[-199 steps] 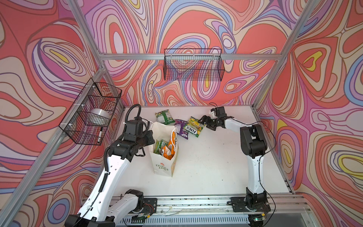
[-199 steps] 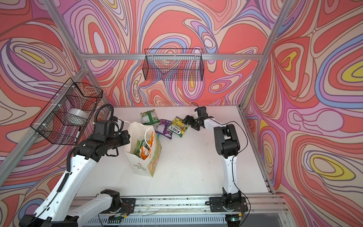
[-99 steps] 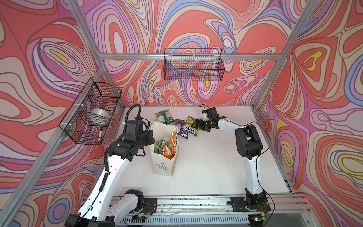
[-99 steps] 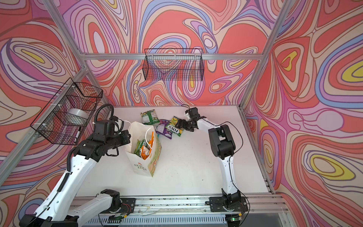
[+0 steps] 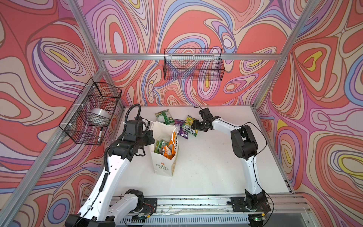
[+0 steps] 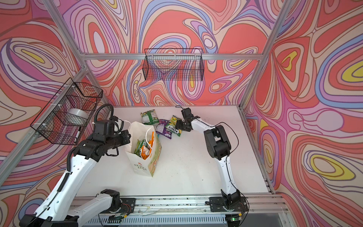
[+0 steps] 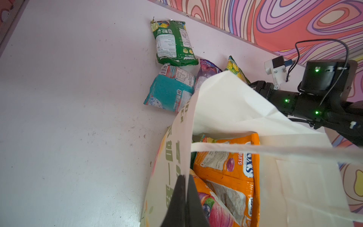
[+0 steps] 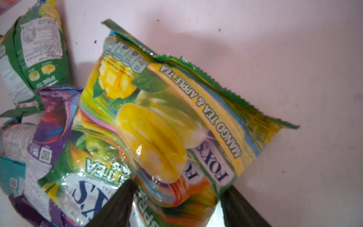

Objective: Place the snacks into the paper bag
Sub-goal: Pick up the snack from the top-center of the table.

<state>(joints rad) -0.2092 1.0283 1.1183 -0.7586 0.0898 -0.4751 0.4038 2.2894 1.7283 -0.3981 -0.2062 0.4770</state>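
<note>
The white paper bag (image 5: 164,167) (image 6: 141,167) stands upright at mid-table, with orange (image 7: 225,163) and green snacks inside. My left gripper (image 7: 184,177) (image 5: 150,135) is shut on the bag's rim (image 7: 188,125) and holds the mouth open. Behind the bag lie a green pouch (image 5: 164,117) (image 8: 33,59), a purple pouch (image 5: 181,129), a teal pouch (image 7: 169,92) and a yellow-green mango tea pouch (image 5: 189,125) (image 8: 157,118). My right gripper (image 8: 176,192) (image 6: 177,124) straddles the near end of the yellow-green pouch, which lies on the table. One finger is against each side and the jaws stand apart.
A black wire basket (image 5: 193,66) hangs on the back wall. Another wire basket (image 5: 92,112) on the left wall holds a silver roll (image 5: 99,114) and a pen (image 5: 100,134). The arms' rail (image 5: 196,202) runs along the table's front edge.
My right gripper has moved left along the back of the table onto the yellow-green pouch, and its jaws have narrowed around it. The left arm and the bag have stayed still.
</note>
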